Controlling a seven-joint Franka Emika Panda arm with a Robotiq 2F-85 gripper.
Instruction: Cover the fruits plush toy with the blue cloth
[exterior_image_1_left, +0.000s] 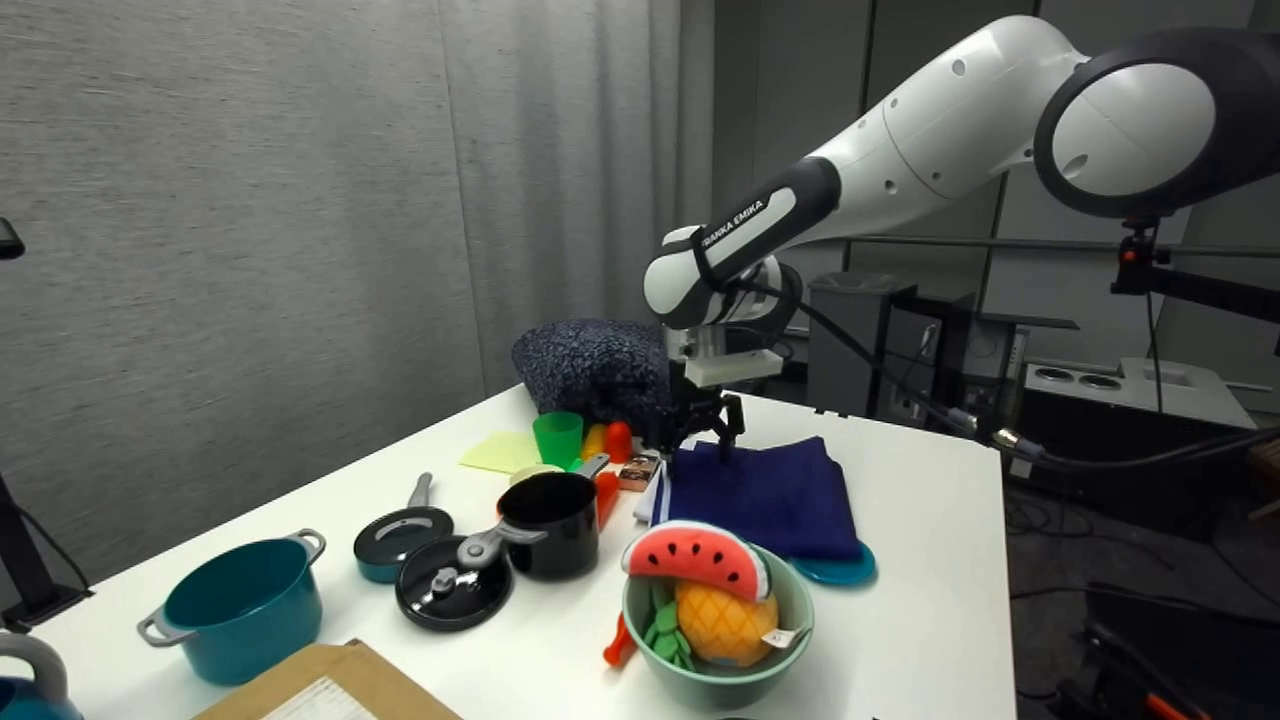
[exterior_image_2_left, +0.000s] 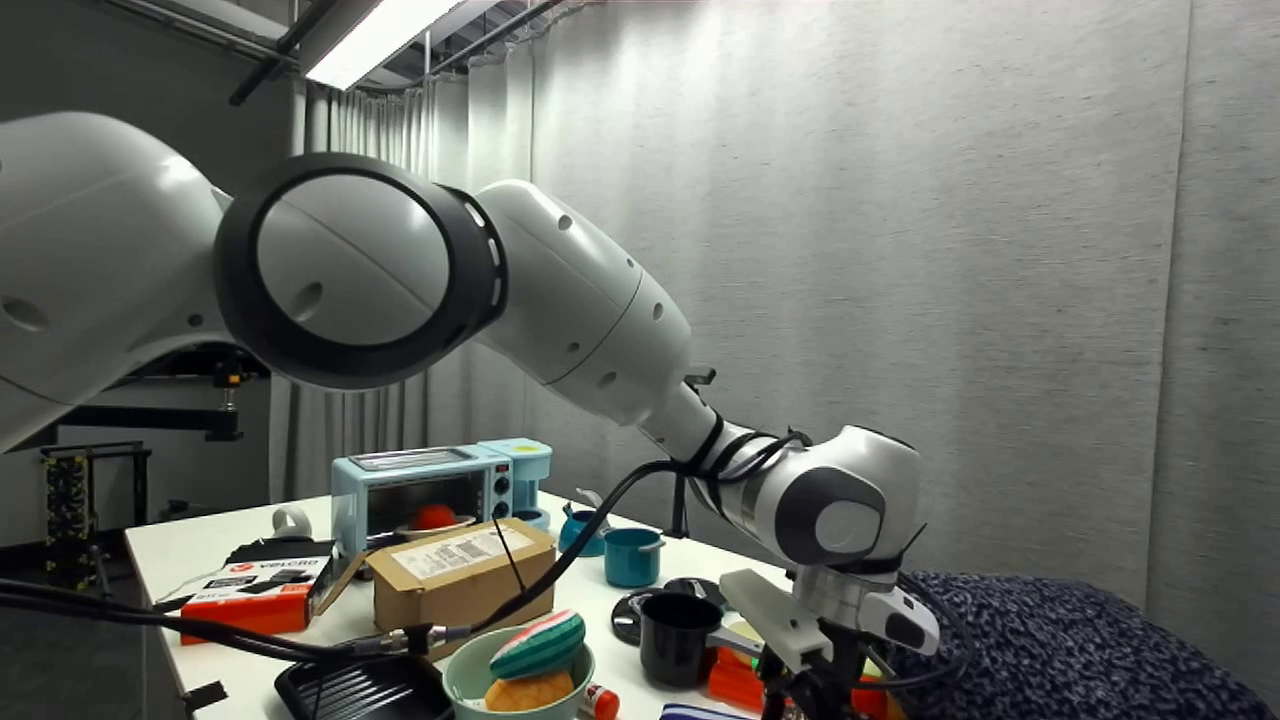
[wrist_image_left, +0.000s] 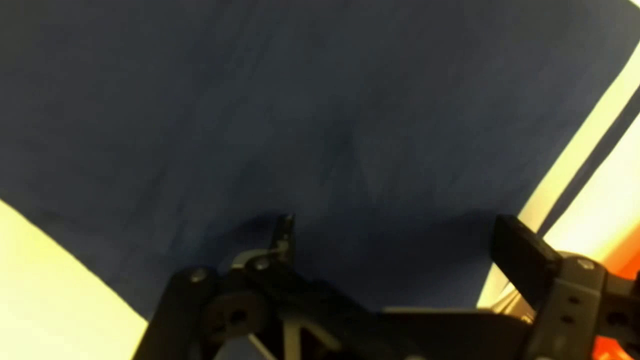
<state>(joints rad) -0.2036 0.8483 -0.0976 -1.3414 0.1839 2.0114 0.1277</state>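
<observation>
While the claw (wrist_image_left: 394, 223) points down, jaws parted, blue cloth (exterior_image_1_left: 765, 500) beneath

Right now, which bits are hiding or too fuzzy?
Flat rounded teal thing, in an exterior view: partly hidden under the dark blue cloth.
Ridged black pan, in an exterior view: cut off by the bottom edge.
Plush yellow pineapple, in both exterior views: underside hidden by the pale green bowl.
Whether the jaws touch the cloth, in the wrist view: too dark and blurred.
</observation>
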